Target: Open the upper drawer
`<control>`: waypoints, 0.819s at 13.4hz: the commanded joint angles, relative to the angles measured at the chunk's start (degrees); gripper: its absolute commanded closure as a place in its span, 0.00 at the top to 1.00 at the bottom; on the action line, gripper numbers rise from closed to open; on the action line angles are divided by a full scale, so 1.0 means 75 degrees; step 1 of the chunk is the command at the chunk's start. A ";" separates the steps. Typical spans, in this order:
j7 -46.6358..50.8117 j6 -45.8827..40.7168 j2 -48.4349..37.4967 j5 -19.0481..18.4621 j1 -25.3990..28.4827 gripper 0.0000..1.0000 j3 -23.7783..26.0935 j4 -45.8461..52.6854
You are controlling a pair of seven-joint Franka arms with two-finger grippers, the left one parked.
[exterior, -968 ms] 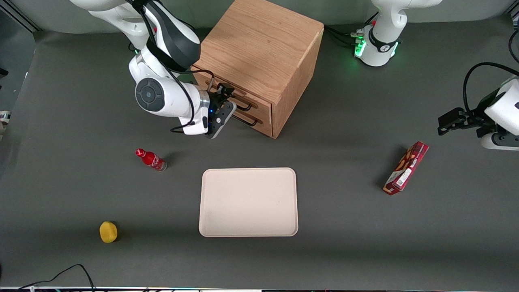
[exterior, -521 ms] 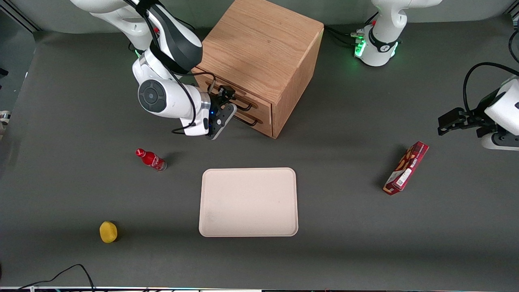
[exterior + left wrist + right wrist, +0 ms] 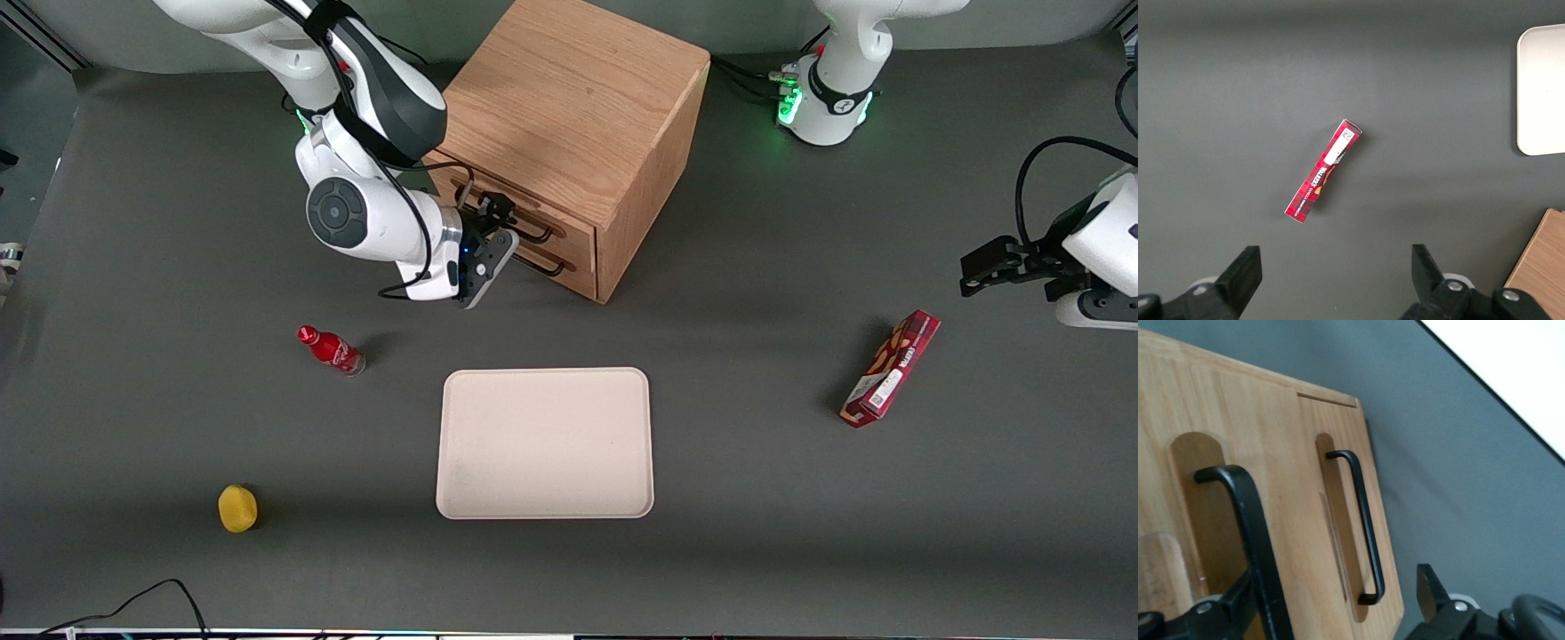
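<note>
The gripper (image 3: 498,216) sits at the upper drawer's (image 3: 520,222) black handle (image 3: 524,228).

A cream tray (image 3: 544,443) lies flat on the grey counter (image 3: 756,533). A red bottle (image 3: 332,349) lies toward the working arm's end, a yellow lemon (image 3: 237,508) nearer the front camera. A red snack box (image 3: 891,368) rests toward the parked arm's end.

One oak cabinet (image 3: 569,133) stands on the surface (image 3: 800,533), with two drawers — the upper drawer (image 3: 511,209) and the lower drawer (image 3: 556,262) — each bearing one black handle. One claw (image 3: 498,222) sits in front of the cabinet. Nearer the camera than the cabinet: one tray (image 3: 545,443), one red bottle (image 3: 331,349), one yellow lemon (image 3: 237,508), one red box (image 3: 891,368).
</note>
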 commanded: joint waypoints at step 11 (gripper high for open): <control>-0.0903 0.0054 0.0883 -0.0795 -0.0115 1.00 -0.0720 0.1152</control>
